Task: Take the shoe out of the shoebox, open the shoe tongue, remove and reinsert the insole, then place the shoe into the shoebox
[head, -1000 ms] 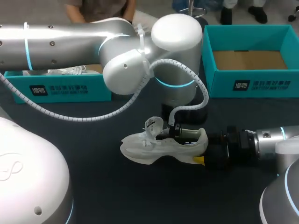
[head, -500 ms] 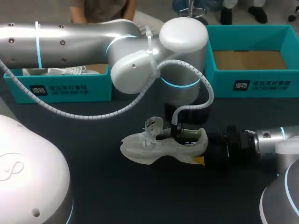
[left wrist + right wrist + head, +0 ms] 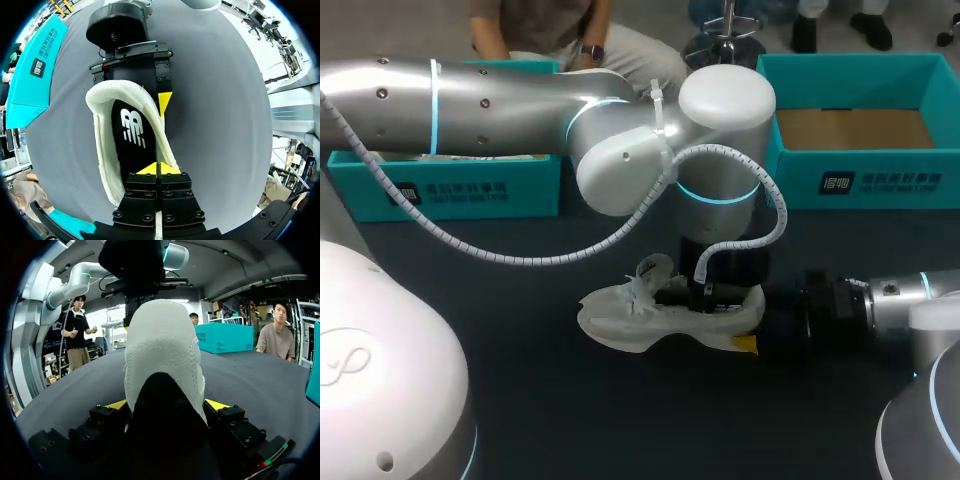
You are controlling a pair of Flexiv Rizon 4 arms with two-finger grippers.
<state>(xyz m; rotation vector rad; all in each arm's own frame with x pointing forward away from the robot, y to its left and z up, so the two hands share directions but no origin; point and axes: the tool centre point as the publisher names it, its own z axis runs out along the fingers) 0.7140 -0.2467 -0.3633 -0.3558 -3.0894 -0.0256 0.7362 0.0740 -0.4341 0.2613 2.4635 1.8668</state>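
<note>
Dark surface [image 3: 520, 400]: teal shoebox [image 3: 860, 185] beyond the white shoe [image 3: 640, 318] standing on it.
Right claw [image 3: 167, 404] clamps the shoe's heel from both sides; left claw [image 3: 157, 169], fingertips pressed together, sits at the shoe's opening over its black insole [image 3: 131, 135].

The dark table [image 3: 570, 420] bears a white shoe [image 3: 640, 315], left shoebox [image 3: 450, 185], right shoebox [image 3: 860, 180].

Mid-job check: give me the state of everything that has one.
shoe: out of the box, upright on the table.
tongue: pulled up.
insole: lying inside the shoe.
left tool: shut, tips at the shoe's opening.
right tool: shut on the shoe's heel.
left shoebox: open.
right shoebox: open, brown floor showing.
</note>
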